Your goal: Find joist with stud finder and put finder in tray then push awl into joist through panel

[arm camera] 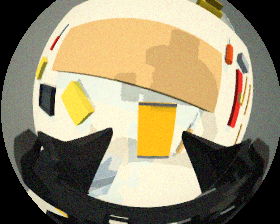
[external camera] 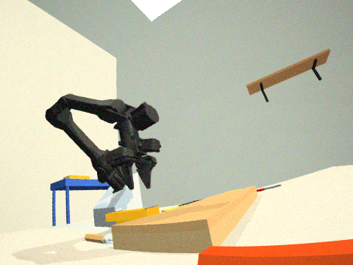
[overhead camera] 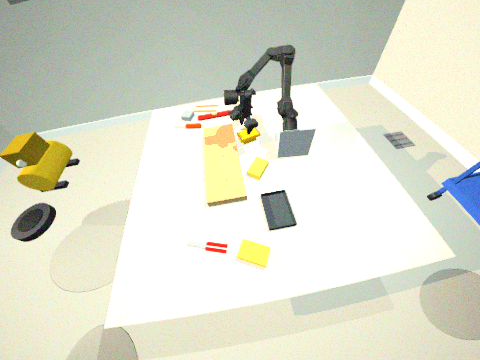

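My pincer [overhead camera: 243, 121] [external camera: 140, 188] [arm camera: 148, 133] is spread wide with nothing between its fingers, pointing down above the yellow-orange stud finder [overhead camera: 248, 135] [external camera: 132, 215] [arm camera: 156, 130]. The stud finder rests on the surface [overhead camera: 350, 201] [external camera: 301, 210] [arm camera: 150, 190], just beside one long side of the wooden floor panel [overhead camera: 225, 171] [external camera: 184, 210] [arm camera: 120, 50], near one end. In my wrist view it shows in the gap between my fingertips, one dark edge facing the panel. My awl [external camera: 95, 238] [arm camera: 180, 146] lies beside the stud finder, its metal shaft slanting towards the panel and its wooden handle partly behind one finger. My shadow falls across the panel's near end.

A yellow block [overhead camera: 258, 168] [arm camera: 77, 102] lies along the same side of the panel, and the dark tray [overhead camera: 278, 210] [arm camera: 47, 100] sits beyond it, with nothing in it. Farther along are a second yellow block [overhead camera: 254, 253] [arm camera: 42, 68] and a red-handled tool [overhead camera: 216, 247] [arm camera: 55, 42]. Past the panel's near end lie an orange-handled tool [overhead camera: 193, 126] [arm camera: 229, 54], a long red tool [overhead camera: 215, 115] [arm camera: 235, 97] and a grey block [overhead camera: 187, 115] [arm camera: 243, 62].
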